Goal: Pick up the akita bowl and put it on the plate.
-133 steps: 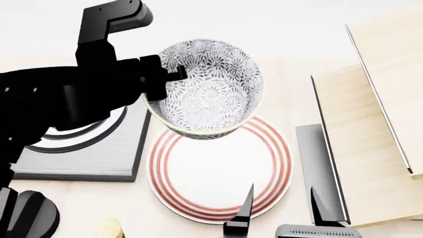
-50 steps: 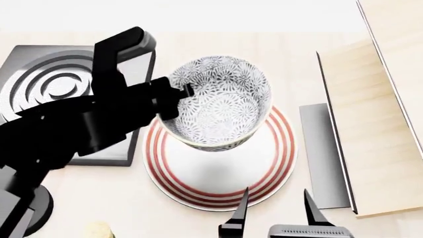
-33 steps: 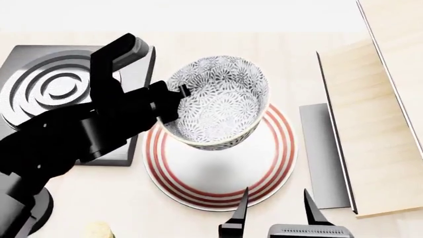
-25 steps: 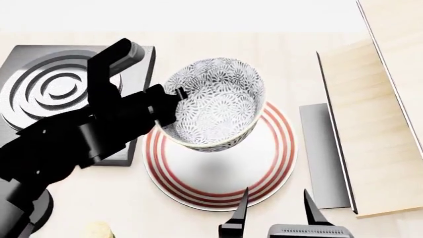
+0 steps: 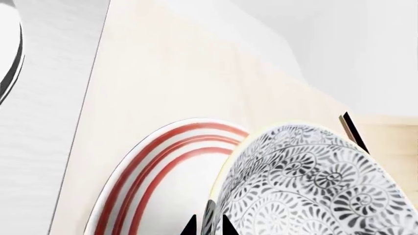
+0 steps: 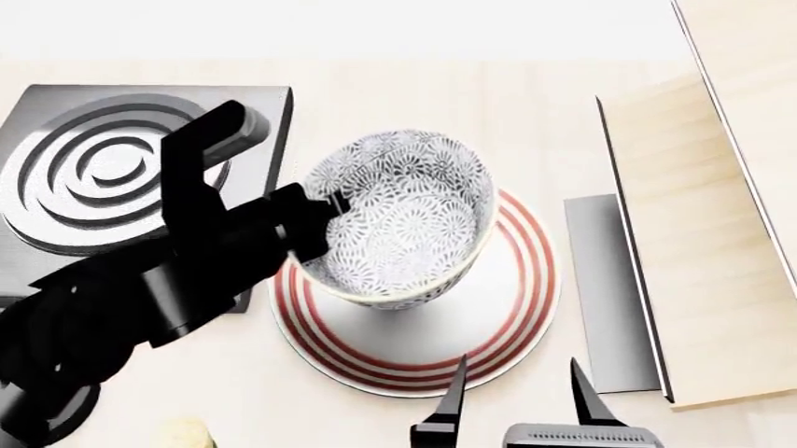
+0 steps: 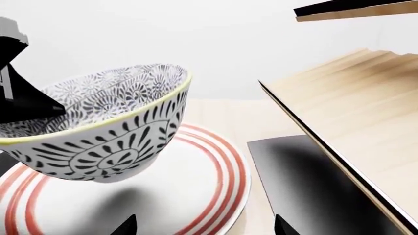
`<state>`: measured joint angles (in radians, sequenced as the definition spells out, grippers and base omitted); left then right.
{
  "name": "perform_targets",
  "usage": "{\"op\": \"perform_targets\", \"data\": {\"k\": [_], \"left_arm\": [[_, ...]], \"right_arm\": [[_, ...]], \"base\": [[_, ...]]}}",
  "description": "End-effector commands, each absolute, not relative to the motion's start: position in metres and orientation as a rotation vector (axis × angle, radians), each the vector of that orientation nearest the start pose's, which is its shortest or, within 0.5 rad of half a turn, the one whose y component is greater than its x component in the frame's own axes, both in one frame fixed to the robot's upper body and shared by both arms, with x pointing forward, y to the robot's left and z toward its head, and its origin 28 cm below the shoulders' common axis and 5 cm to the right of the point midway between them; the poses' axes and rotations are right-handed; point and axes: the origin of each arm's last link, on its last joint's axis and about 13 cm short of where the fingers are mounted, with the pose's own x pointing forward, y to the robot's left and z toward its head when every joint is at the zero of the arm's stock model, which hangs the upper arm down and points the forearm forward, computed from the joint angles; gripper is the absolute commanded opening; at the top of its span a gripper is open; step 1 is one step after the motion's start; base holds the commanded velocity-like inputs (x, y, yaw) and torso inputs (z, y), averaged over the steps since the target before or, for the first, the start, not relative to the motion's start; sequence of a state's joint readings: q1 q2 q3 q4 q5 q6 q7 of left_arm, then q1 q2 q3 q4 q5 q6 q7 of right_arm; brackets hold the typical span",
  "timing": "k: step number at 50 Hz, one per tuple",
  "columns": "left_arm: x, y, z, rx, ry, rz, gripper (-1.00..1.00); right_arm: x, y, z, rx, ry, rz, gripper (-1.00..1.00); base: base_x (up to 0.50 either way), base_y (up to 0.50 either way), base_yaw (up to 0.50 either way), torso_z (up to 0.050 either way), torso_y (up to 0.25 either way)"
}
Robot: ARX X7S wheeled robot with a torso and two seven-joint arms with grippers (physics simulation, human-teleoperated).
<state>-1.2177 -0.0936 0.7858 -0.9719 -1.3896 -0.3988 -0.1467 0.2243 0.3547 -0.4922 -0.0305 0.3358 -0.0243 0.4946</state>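
The akita bowl [image 6: 396, 224], white with a dense grey-black flower pattern, hangs tilted just above the plate [image 6: 510, 317], a flat white plate with red rings. My left gripper [image 6: 327, 207] is shut on the bowl's left rim; the left wrist view shows its two tips pinching the bowl's wall [image 5: 313, 191] over the plate [image 5: 156, 181]. In the right wrist view the bowl [image 7: 98, 132] floats over the plate [image 7: 196, 191] with a shadow beneath it. My right gripper [image 6: 513, 403] stands open at the plate's near edge, holding nothing.
A square grey stove burner [image 6: 106, 177] with concentric rings sits left of the plate, partly under my left arm. A dark grey slab [image 6: 608, 289] lies right of the plate, with pale wooden boards [image 6: 697, 243] beyond it. A pale round object [image 6: 185, 434] peeks in at the near edge.
My left gripper has lowered the bowl toward the plate and a little to the left. The right gripper has stayed still.
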Motion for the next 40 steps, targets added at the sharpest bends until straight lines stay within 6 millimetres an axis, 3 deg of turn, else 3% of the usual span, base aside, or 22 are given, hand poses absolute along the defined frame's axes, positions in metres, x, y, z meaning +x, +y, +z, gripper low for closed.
{"op": "perform_targets", "data": {"k": [1,40], "left_arm": [[0.394,0.143,0.169,-0.528,0.433,-0.341,-1.0],[0.393,0.137,0.159,-0.49,0.456,-0.357,-1.0]], "right_arm": [[0.241,-0.087,0.05,-0.029,-0.116,-0.025,1.0],[0.241,-0.087,0.049,-0.024,-0.114,-0.023,1.0]], "base": [[0.0,0.0,0.0,0.0,0.0],[0.0,0.0,0.0,0.0,0.0]]}}
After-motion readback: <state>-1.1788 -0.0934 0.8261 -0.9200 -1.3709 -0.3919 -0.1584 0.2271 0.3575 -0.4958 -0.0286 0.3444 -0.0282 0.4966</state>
